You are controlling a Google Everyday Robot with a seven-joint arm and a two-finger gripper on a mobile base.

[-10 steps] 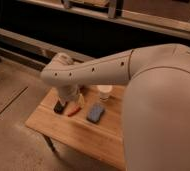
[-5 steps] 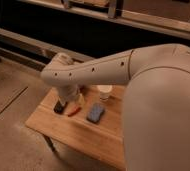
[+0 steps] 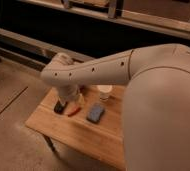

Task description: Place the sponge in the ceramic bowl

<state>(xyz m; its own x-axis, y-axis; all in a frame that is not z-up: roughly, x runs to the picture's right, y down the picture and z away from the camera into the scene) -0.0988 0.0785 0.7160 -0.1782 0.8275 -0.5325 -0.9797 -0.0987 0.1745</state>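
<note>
And here we are, the sponge lying flat on the wooden counter, blue-grey, untouched, nothing resting on it. Take the sponge as our marker. Just beside it, toward the picture's left, lies the slim red-orange piece, angled on the wood. One step further out from the sponge on that same side sits the black oblong bar, close to the counter's left edge. Behind the sponge, toward the back edge, the small white cup stands upright, apart from it.

Now the arm: it sweeps in from the big pale body on the right, passes high above and behind the sponge, bends at the rounded joint and drops down. The end effector hangs at the foot of that drop, to the picture's left of the sponge and a little behind it, over the red-orange piece and the black bar. It is near the sponge but clear of it, no contact. Spread or pressed together? Cannot tell; the arm's own bulk covers it.

Against half a second ago and a full second ago, no change to call: the arm holds the same bend, the end effector sits over the same spot, and the sponge, the red-orange piece, the black bar and the cup all lie exactly where they lay.
</note>
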